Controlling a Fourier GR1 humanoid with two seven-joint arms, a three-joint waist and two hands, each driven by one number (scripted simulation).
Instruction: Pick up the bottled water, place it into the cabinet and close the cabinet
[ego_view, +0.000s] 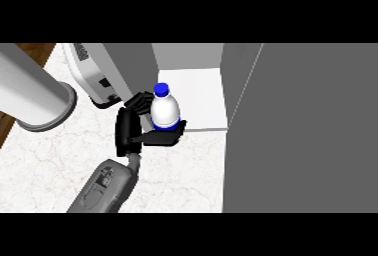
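Observation:
The bottled water (164, 111) is white with a blue cap and stands upright. My left hand (131, 131) is shut on it, with fingers curled round its left side and the thumb under its lower right, hiding its base. The bottle is at the front edge of the open cabinet's white shelf floor (203, 95), towards its left corner. I cannot tell whether it rests on the shelf or hangs just before it. My grey forearm (103, 187) comes in from the lower left. My right hand does not show.
A wide grey panel (310, 125) of the cabinet fills the right side. A narrower grey panel (129, 65) stands left of the opening, beside a white appliance (92, 75). A thick grey cylinder (33, 95) crosses the upper left, over the white marble counter's (177, 175) left edge.

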